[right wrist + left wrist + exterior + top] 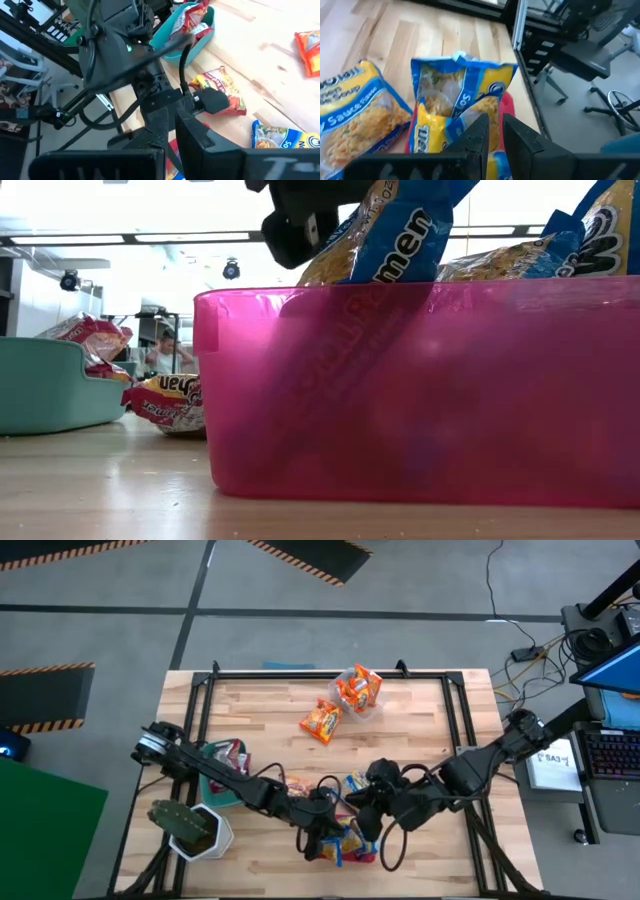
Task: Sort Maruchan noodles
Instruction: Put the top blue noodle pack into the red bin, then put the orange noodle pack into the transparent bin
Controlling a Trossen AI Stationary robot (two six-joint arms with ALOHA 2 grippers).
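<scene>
A blue-and-yellow noodle packet [465, 100] stands in the red bin [420, 400], which sits at the table's near edge [362, 856]. My left gripper [494, 132] is over that bin [322, 838], shut on the packet. A second blue-and-yellow packet [355, 115] lies beside it. My right gripper [172, 125] hovers just right of the left one [368, 820], shut, with nothing between its fingers. A silver-red packet [220, 92] lies flat on the table. An orange packet [320, 720] lies near the clear bin [360, 695]. My left gripper pinches the blue-and-yellow packet between its two fingers at the packet's near edge [487, 117]. The packet stands roughly upright, its crimped top [465, 60] beyond the fingertips. In the low view its upper part [390, 230] leans over the bin wall and its lower part is inside.
The teal bin [225, 765] with silver-red packets sits at the left. A potted cactus [195, 825] stands at the near left corner. The clear bin holds orange packets at the far edge. Another blue-and-yellow packet [285, 137] lies by the red bin. Both arms crowd the near centre.
</scene>
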